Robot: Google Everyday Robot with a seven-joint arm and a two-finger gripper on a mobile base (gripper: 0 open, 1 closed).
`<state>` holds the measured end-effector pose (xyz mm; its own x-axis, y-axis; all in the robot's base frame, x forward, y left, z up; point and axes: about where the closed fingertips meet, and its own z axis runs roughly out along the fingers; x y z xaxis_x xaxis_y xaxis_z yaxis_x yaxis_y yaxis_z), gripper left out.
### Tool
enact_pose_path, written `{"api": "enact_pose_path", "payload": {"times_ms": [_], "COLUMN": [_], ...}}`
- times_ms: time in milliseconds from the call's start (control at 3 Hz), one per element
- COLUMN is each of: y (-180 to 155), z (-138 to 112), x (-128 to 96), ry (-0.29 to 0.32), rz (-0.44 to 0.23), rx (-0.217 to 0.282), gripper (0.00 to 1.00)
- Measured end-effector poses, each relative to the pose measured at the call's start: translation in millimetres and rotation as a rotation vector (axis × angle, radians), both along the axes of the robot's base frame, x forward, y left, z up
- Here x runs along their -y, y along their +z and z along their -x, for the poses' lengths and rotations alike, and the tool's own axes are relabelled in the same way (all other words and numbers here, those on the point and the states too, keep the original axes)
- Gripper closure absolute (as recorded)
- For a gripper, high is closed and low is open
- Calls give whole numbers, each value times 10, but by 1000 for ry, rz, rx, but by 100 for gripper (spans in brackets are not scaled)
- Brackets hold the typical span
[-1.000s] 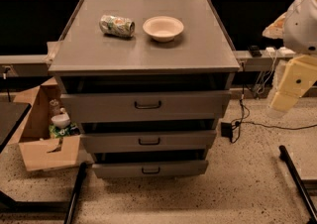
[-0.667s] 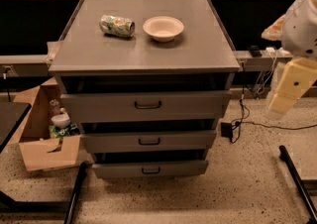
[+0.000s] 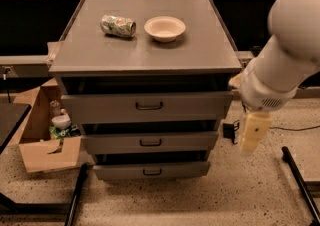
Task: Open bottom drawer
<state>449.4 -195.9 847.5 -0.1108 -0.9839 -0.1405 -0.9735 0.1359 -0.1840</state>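
A grey metal cabinet holds three drawers. The bottom drawer (image 3: pixel 151 170) is the lowest and shortest front, with a small dark bar handle (image 3: pixel 152 172); it looks shut or nearly so. Above it are the middle drawer (image 3: pixel 150 142) and the tall top drawer (image 3: pixel 147 106). My white arm comes in from the upper right. My gripper (image 3: pixel 251 133) is a cream-coloured piece hanging down to the right of the cabinet, level with the middle drawer and apart from all handles.
A crushed can (image 3: pixel 118 25) and a white bowl (image 3: pixel 164 28) sit on the cabinet top (image 3: pixel 200 55). An open cardboard box (image 3: pixel 42 140) with items stands on the floor at left. Dark bars (image 3: pixel 300 180) lie on the floor at right and left. Cables trail at right.
My arm has swung in from the right edge towards the cabinet and now looms much larger. The gripper has dropped lower and closer to the drawers. The drawers have not moved.
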Motion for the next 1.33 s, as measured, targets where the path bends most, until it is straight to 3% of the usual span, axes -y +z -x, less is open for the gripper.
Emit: {"api": "enact_pose_path", "payload": {"times_ms": [333,667,1000,1333], "y": [-1116,-1116,-1321,-1853], "z": [107,106,45,-15], "x": [-119,-119,-118,-191], "ry": [80,80,64,115], "rz": [-33,-32,-34,-46], "rx": [-120,-120,-117,-122], "gripper": [0,0,0,0]}}
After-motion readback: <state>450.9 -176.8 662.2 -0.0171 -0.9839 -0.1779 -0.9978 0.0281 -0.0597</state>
